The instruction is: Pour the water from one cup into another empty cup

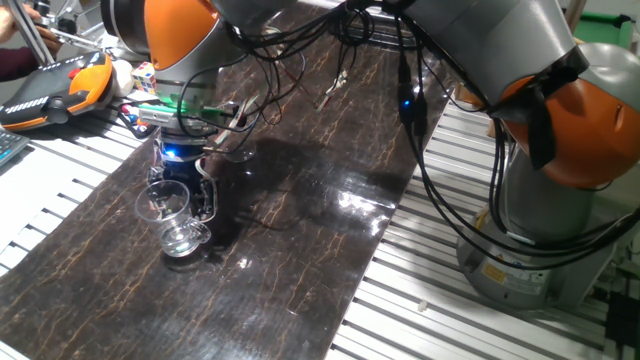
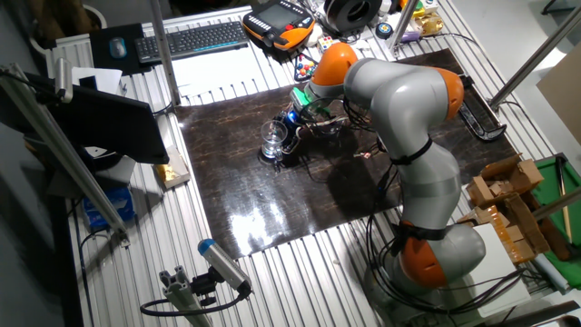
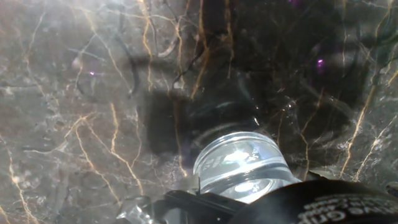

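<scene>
Dark marble-patterned surface (image 1: 300, 260) carries the work. The arm is bent low over its far left part, with the fingers (image 1: 200, 195) down beside a clear glass cup (image 1: 172, 215).

In one fixed view a single glass shape stands out: wide rim, thick bright base, sitting upright on the surface and touching or just in front of the black fingers. This is one cup, with a handle on its right side. The other fixed view shows the same glass (image 2: 271, 139) just left of the gripper (image 2: 289, 143), upright, on the dark surface.

Hand view: a clear glass base or rim (image 3: 239, 165) fills the lower centre, right against the black finger body (image 3: 298, 202). Water is not distinguishable through the glare.

Finger state: down at the glass, but whether open or closed, pinching or not, cannot be told.

Orange teach pendant (image 1: 55, 88) lies beyond the surface's left edge.
</scene>
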Available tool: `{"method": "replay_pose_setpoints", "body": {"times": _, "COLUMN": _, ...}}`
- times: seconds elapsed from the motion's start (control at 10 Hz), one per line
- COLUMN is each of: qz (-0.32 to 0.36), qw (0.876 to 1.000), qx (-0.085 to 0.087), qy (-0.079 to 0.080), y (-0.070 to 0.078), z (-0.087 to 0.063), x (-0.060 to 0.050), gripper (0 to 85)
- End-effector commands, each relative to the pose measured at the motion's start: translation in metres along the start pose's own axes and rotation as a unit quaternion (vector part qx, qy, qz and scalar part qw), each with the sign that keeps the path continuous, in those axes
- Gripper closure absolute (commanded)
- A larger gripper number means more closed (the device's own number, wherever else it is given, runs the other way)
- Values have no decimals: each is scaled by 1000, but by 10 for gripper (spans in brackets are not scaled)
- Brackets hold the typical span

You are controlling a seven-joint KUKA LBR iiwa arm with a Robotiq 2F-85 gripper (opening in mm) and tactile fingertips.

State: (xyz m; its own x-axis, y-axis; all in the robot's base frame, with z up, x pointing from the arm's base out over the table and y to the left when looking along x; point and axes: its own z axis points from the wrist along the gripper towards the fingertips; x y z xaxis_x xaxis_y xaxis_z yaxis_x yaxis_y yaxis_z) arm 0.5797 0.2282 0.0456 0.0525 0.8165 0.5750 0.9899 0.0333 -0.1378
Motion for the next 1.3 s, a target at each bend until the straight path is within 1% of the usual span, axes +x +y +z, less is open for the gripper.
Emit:
{"method": "replay_pose_setpoints", "body": {"times": 0.0, "qz": 1, "qw": 1000, "qx": 1, "qy": 2, "y": 0, "z": 0, "x": 0, "gripper": 0}}
{"method": "replay_pose_setpoints", "body": {"times": 0.7, "qz": -2, "qw": 1000, "qx": 4, "qy": 14, "y": -4, "z": 3, "x": 1, "gripper": 0}}
{"method": "replay_pose_setpoints", "body": {"times": 1.0, "qz": 5, "qw": 1000, "qx": -6, "qy": 17, "y": -6, "z": 3, "x": 3, "gripper": 0}}
{"method": "replay_pose_setpoints", "body": {"times": 1.1, "qz": 8, "qw": 1000, "qx": -18, "qy": 18, "y": -6, "z": 3, "x": 3, "gripper": 0}}
{"method": "replay_pose_setpoints", "body": {"times": 1.2, "qz": 8, "qw": 1000, "qx": -20, "qy": 18, "y": -6, "z": 3, "x": 3, "gripper": 0}}
